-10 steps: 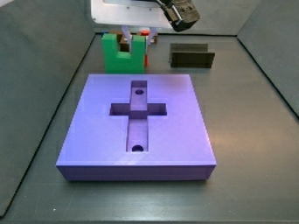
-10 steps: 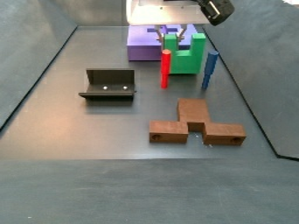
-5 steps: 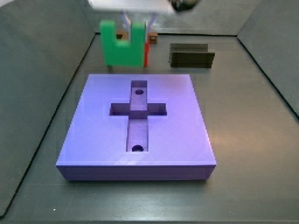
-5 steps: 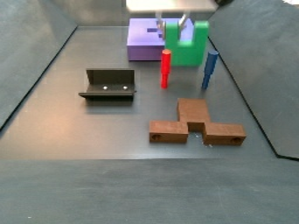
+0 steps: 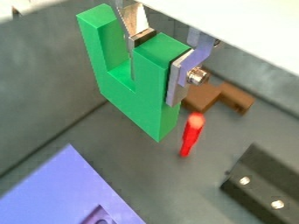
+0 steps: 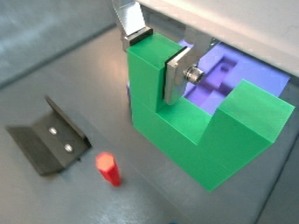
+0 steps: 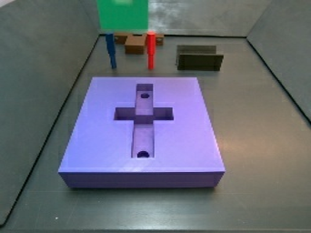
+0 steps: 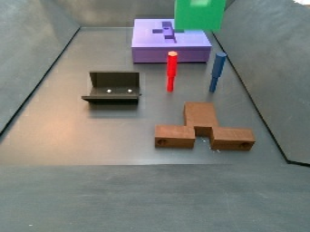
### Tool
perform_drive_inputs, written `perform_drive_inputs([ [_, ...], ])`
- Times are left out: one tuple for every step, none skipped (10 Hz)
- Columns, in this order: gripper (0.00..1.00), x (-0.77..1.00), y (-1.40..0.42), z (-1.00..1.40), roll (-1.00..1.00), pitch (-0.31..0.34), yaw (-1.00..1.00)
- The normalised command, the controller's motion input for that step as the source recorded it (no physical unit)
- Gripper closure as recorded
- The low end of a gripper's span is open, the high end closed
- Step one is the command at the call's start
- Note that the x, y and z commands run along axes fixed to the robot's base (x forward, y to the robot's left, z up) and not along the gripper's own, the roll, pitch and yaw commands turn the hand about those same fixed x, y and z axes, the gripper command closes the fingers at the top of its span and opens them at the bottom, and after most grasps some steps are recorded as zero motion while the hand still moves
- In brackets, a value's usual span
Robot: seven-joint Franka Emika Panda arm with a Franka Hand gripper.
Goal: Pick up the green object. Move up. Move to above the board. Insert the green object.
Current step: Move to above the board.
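The gripper point(image 5: 162, 58) is shut on one prong of the bright green U-shaped object point(image 5: 122, 79), silver fingers on either side of it, as both wrist views show point(image 6: 158, 57). The green object point(image 6: 198, 131) hangs well above the floor. In both side views only its lower part shows at the top edge point(image 7: 122, 14) point(image 8: 200, 14), and the gripper itself is out of frame. The purple board point(image 7: 183, 136) lies flat with its cross-shaped recess and two round holes open. It also shows in a side view point(image 8: 151, 50) and in both wrist views point(image 5: 52, 188) point(image 6: 228, 74).
A red peg point(image 7: 151, 50) and a blue peg point(image 7: 111, 50) stand upright behind the board. The dark fixture point(image 7: 199, 57) point(image 8: 112, 88) stands on the floor. A brown block point(image 8: 204, 127) lies apart near the wall. Grey walls enclose the floor.
The gripper has risen with the green object from the floor between the pegs and the board. Its body has left both side views. The pegs now stand uncovered.
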Motion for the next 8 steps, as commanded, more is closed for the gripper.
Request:
perform_drive_inputs([
  [1.0,0.03,0.0,0.98,-0.03,0.081,-0.01],
  [1.0,0.03,0.0,0.72,-0.03,0.091,-0.01],
  [1.0,0.05,0.0,0.23,-0.04,0.072,-0.01],
  [1.0,0.19,-1.4,0.34,0.05,0.15,-0.02],
  [1.0,0.19,-1.4,0.3,0.07,0.135,-0.01],
  [1.0,0.23,-1.4,0.3,0.12,0.164,0.01],
  [1.0,0.28,-1.4,0.29,0.07,0.167,0.0],
  [1.0,0.23,-0.94,0.21,0.06,0.173,0.0],
])
